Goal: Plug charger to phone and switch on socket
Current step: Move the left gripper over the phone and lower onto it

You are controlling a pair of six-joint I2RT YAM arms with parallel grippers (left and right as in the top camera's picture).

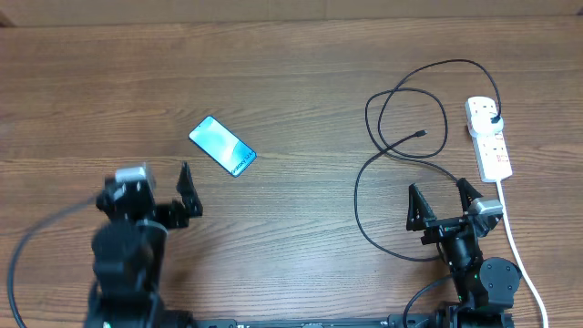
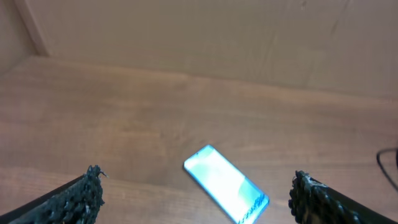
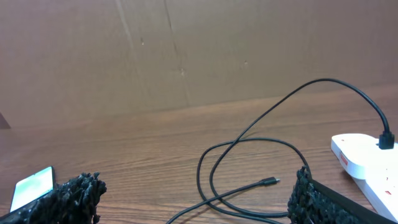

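Note:
The phone (image 1: 222, 145) lies flat on the wooden table with its teal screen lit; it also shows in the left wrist view (image 2: 226, 183) and at the left edge of the right wrist view (image 3: 32, 186). My left gripper (image 1: 173, 194) is open and empty, a little in front of and left of the phone (image 2: 196, 193). The charger cable (image 1: 390, 146) lies in loose loops, its connector tip (image 1: 421, 134) free on the table (image 3: 271, 182), its plug in the socket (image 1: 488, 137). My right gripper (image 1: 441, 200) is open and empty, just in front of the loops (image 3: 196, 196).
The socket's white cord (image 1: 519, 251) runs down the right side past my right arm. A cardboard wall (image 3: 186, 50) stands behind the table's far edge.

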